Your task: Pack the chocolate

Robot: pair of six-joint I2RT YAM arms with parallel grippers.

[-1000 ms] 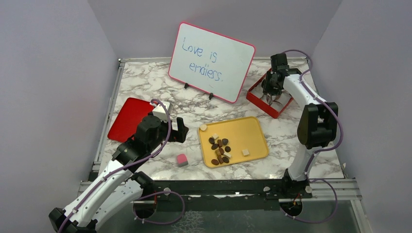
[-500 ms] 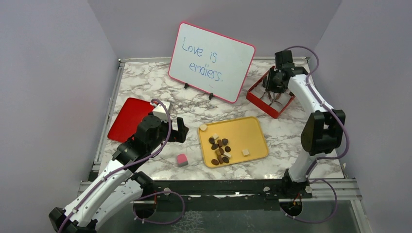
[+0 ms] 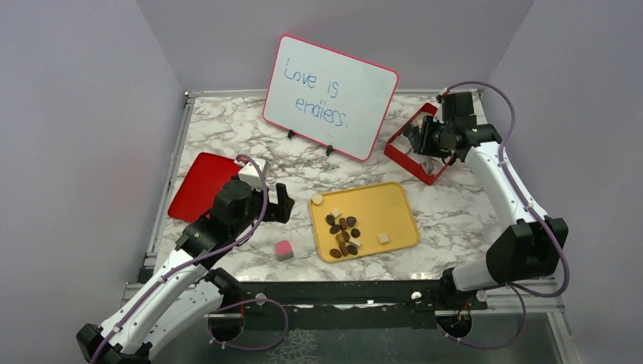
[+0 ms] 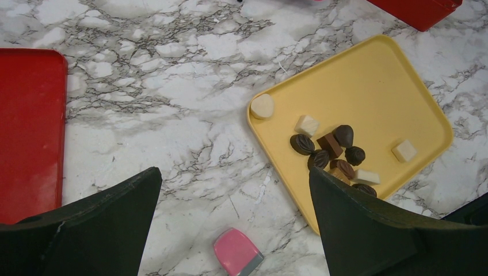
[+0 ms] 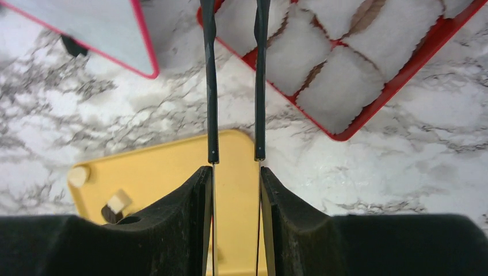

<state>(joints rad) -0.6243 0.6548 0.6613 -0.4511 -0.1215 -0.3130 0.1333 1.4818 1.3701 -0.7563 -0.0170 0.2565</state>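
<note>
The chocolate (image 3: 343,231) is a cluster of dark and cream pieces on the yellow tray (image 3: 387,205). It also shows in the left wrist view, chocolate (image 4: 331,150) on the tray (image 4: 374,86). My left gripper (image 3: 282,203) hovers open left of the tray, with nothing between its fingers (image 4: 235,172). My right gripper (image 3: 425,140) is over the red box (image 3: 421,155) and shut on thin black tongs (image 5: 211,86). The tong tips stand apart and hold nothing. The box (image 5: 397,85) holds white paper cups. Several cream pieces show on the tray (image 5: 161,167).
A pink-and-white cube (image 3: 283,249) lies on the marble left of the tray, below my left gripper (image 4: 237,253). A flat red lid (image 3: 203,184) lies at the left. A whiteboard (image 3: 330,95) stands at the back, next to the red box.
The right arm's elbow has swung out to the right and lower. Its gripper has turned over the red box with the tongs pointing toward the tray. The left arm has not moved.
</note>
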